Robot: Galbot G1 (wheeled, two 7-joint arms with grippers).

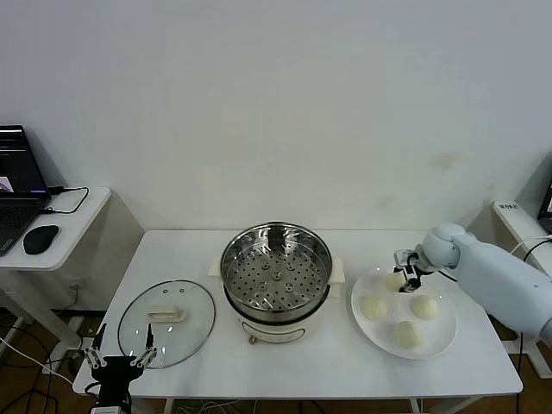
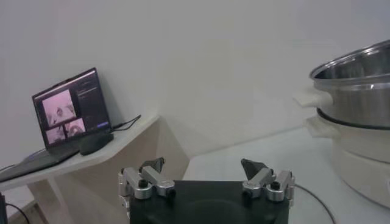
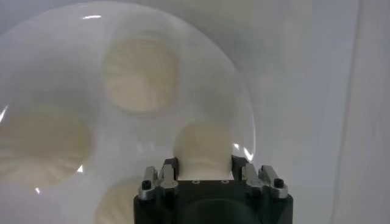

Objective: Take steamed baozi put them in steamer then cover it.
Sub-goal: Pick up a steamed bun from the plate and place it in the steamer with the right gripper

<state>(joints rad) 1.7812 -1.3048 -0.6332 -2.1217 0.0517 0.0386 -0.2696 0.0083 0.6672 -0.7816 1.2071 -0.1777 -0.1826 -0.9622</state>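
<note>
First baozi gripped on the plate, steamer not yet loaded

Your right gripper (image 1: 405, 280) is down on the white plate (image 1: 442, 338) at about 3 o'clock from the steamer (image 1: 276, 267), its jaws closed on the baozi (image 3: 204, 145) at the plate's 11 o'clock. Three more baozi (image 1: 406, 334) lie on the plate, apart from one another. The steamer basket stands empty on its cream pot base at the tabletop's (image 1: 345, 366) centre. The glass lid (image 1: 166, 321) lies flat on the tabletop at about 9 o'clock from the steamer, handle up. Your left gripper (image 1: 120, 355) hangs idle, jaws spread, at the tabletop's near edge just beside the lid. You are on the first pick; next, I judge, lift the baozi straight up clear of its neighbours, carry it over the steamer rim and release it onto the perforated floor without squeezing harder.
</note>
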